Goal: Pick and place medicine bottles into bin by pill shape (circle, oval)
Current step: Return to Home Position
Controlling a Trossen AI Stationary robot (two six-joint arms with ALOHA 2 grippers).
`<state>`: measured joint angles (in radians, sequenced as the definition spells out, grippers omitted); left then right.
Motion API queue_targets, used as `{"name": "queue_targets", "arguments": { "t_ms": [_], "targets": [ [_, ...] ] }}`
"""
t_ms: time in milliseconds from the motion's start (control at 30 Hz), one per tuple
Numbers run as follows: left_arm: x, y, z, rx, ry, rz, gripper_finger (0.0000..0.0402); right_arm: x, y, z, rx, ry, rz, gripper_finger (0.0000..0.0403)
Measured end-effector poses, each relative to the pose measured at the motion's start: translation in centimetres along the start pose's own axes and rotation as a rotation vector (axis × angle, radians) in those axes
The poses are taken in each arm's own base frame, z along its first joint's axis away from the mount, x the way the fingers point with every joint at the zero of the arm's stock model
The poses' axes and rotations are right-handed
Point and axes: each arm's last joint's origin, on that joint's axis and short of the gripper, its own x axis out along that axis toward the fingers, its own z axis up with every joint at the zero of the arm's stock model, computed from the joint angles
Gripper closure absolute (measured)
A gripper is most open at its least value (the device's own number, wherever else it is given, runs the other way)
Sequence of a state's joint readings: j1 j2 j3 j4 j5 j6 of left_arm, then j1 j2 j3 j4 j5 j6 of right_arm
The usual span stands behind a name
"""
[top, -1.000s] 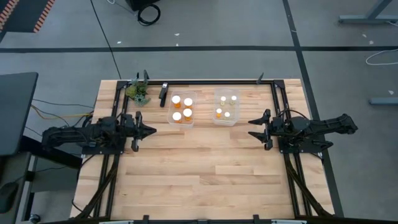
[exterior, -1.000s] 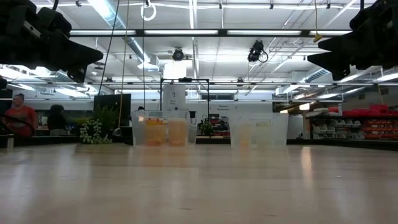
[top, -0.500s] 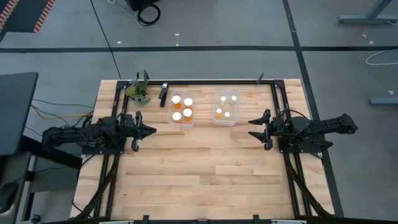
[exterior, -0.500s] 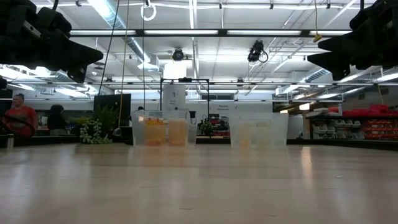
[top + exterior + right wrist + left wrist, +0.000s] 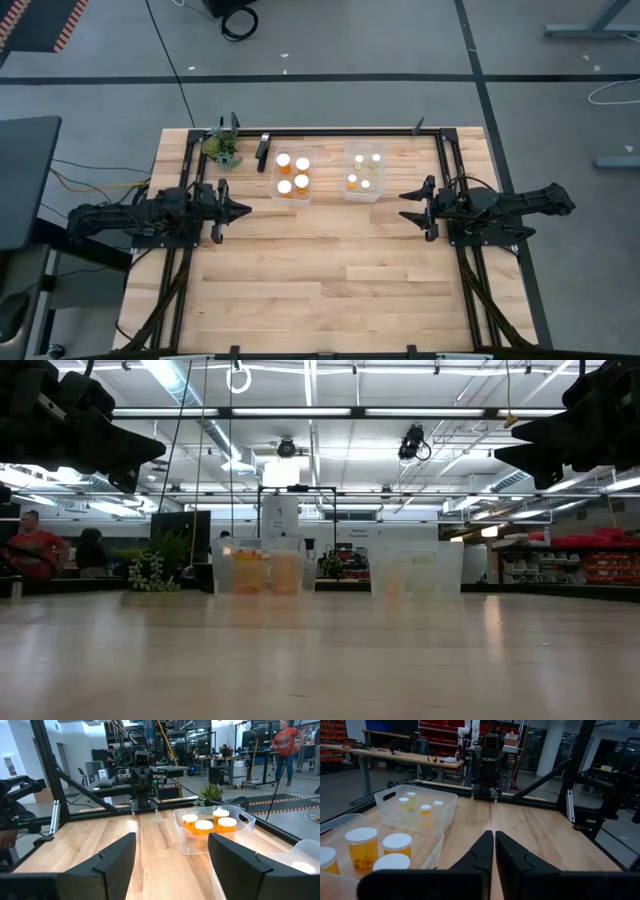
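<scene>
Four orange medicine bottles [image 5: 284, 160] are found in the left bin [image 5: 294, 150], four small bottles [image 5: 359, 159] in the right bin [image 5: 365, 199], kept apart by pill shape. The left hand [image 5: 245, 210], clenched empty, and the right hand [image 5: 405, 207], released, are held at the surface's [image 5: 330, 280] sides; sorting is judged complete.

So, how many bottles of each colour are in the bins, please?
Orange bottles: 5, 4 in the left bin and 1 in the right bin
Yellow bottles: 3, all in the right bin
Total: 8 bottles
</scene>
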<state>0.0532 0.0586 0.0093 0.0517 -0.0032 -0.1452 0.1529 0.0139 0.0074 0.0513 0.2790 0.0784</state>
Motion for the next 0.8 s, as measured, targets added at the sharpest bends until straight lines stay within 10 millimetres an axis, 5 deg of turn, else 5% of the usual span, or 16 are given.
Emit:
{"name": "queue_targets", "arguments": {
  "t_ms": [800],
  "targets": [
    [0.00,0.00,0.02,0.000,-0.001,0.000,0.0370,0.00,0.00,0.00,0.000,0.000,0.000,0.0148]
  ]
}}
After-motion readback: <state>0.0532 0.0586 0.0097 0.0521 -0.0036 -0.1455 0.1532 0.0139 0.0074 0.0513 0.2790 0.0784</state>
